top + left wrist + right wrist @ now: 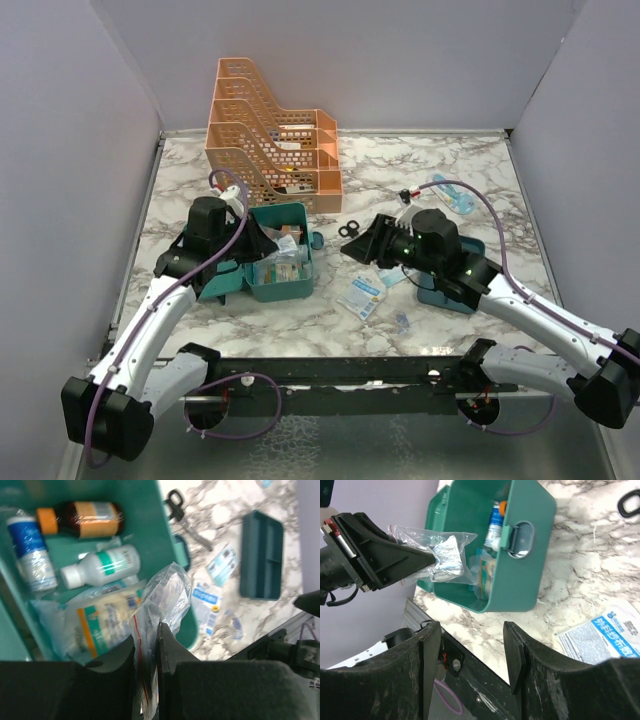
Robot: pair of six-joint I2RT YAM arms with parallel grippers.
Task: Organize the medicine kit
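The teal medicine kit [283, 283] stands open at the left, its lid [222, 283] laid back. Inside lie a brown bottle [85, 520], a white bottle [105, 565], a blue-and-white tube [30, 552] and a bagged packet [100, 625]. My left gripper [147, 630] is shut on a clear zip bag [167, 592] with a red seal line, held over the kit's near corner. In the right wrist view the bag [445, 555] hangs from those fingers above the kit [520, 575]. My right gripper [472, 630] is open and holds nothing, just right of the kit. The teal divided tray [262, 555] lies apart on the table.
An orange perforated file rack [270, 140] stands behind the kit. Black scissors [350, 229] lie between the kit and the right arm. Blue-and-white sachets [365, 295] are strewn in front of the right gripper. A pale blue item [450, 195] lies at the back right.
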